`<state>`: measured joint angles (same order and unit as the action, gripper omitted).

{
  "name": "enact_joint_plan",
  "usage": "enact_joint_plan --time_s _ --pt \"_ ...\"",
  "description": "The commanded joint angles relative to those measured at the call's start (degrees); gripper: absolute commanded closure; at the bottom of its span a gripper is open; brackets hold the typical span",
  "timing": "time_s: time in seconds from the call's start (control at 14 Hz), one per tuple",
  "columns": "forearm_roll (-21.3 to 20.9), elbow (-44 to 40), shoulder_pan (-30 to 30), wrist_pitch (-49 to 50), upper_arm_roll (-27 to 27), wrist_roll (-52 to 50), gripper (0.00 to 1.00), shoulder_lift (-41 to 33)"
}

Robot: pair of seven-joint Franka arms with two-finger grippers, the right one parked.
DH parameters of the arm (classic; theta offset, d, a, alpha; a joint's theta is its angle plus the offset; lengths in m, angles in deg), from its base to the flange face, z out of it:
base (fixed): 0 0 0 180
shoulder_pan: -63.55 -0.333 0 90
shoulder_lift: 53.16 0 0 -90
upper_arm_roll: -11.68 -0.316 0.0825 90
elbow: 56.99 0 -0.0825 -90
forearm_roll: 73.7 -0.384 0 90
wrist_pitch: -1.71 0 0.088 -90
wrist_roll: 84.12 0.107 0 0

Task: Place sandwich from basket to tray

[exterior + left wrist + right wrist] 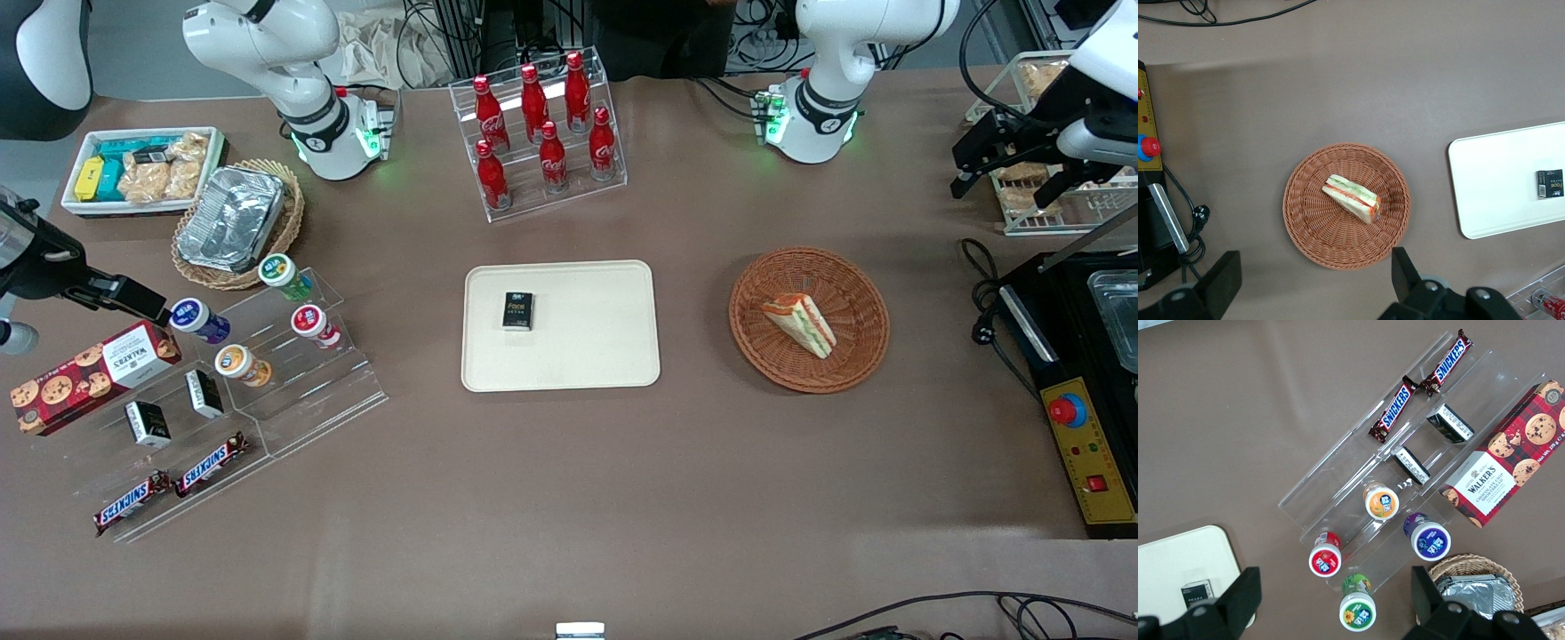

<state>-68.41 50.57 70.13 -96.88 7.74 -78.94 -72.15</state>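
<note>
- I am hovering my gripper [1311, 287] high above the table, just off the rim of the basket [1305, 227], with nothing between my fingers; they are standing spread wide and empty.
- The sandwich [1353, 198] is lying inside the basket, close to its middle, well below me and a little ahead of my fingertips, so I am judging that the coming move is mostly a descent with a short shift inward over the wicker.
- Its long axis is running diagonally across the basket, slanted against the line joining my two fingers [1405, 270]; I am expecting to need a wrist turn so that I close across the narrow width of the wedge, not along its length.
- In the front view the sandwich [799, 324] is pointing its thin end toward the rim of the basket [876, 307] nearer the front camera.
- The tray [587, 356] is lying beside the basket, toward the parked arm's end of the table, apart from it.
- A small black box [517, 311] is sitting on the tray, on the part farthest from the basket, so the nearer part is looking free for the set-down.
</note>
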Motion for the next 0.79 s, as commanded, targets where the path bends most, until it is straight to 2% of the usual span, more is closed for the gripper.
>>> enact_joint_plan --time_s 0.0,0.21,0.36,0.5,0.71 --pt "0.1 0.1 0.3 0.9 -0.5 1.1 0.0 -0.2" --pt "-0.1 -0.2 0.3 0.9 -0.5 0.9 0.0 0.3" --pt "-5.1 0.3 0.5 1.9 -0.2 -0.3 0.0 0.4" --pt "-5.1 0.5 0.5 4.0 -0.1 -0.9 0.0 0.3" --pt "-4.8 0.8 0.9 4.7 0.1 -10.1 0.0 0.2"
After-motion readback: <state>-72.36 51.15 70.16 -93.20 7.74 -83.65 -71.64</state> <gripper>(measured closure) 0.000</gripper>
